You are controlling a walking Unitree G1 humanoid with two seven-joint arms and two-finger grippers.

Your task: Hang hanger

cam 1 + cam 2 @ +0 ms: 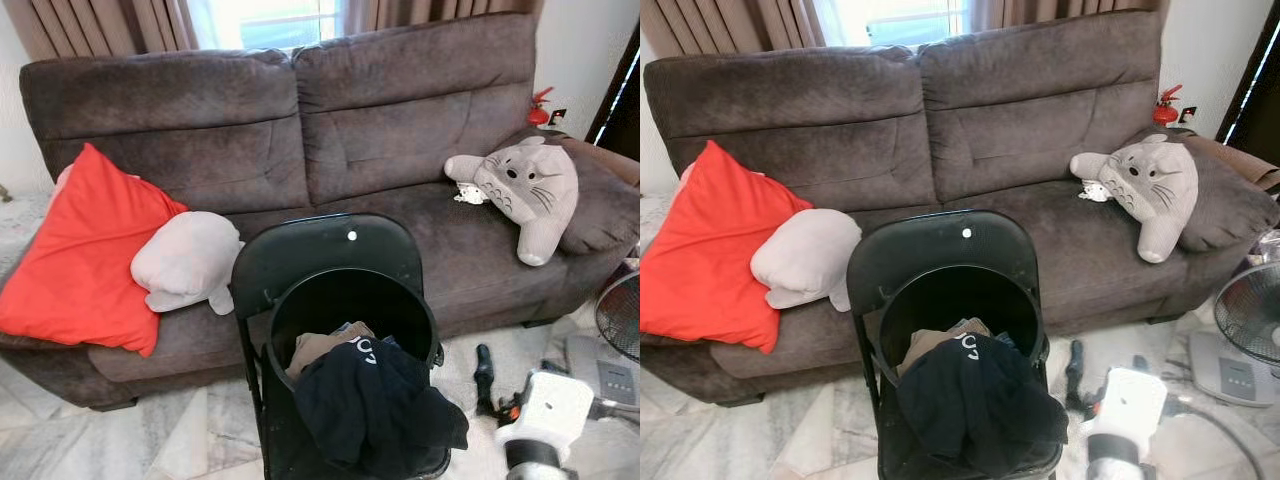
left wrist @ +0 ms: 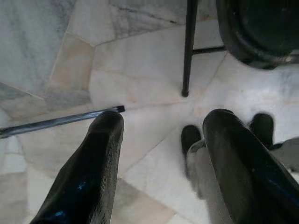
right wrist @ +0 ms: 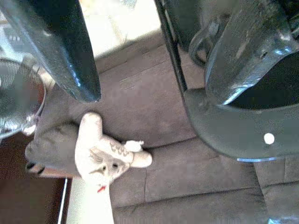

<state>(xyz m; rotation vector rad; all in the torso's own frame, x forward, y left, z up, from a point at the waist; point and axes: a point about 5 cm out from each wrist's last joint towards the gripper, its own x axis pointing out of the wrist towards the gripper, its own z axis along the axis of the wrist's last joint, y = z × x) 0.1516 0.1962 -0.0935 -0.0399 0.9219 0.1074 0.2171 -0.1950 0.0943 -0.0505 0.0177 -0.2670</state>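
Right gripper (image 1: 484,378), low at the lower right of the left eye view, has its fingers (image 3: 70,51) spread with nothing between them. Left gripper (image 2: 161,140) gapes over marble floor (image 2: 140,70). Centre frame, a black basket (image 1: 350,310) of clothes (image 1: 370,405) sits on a folding chair (image 1: 330,245); I cannot tell where the hanger is.

white digits resembling "07" on black garment (image 1: 372,398), partly folded, otherwise unreadable
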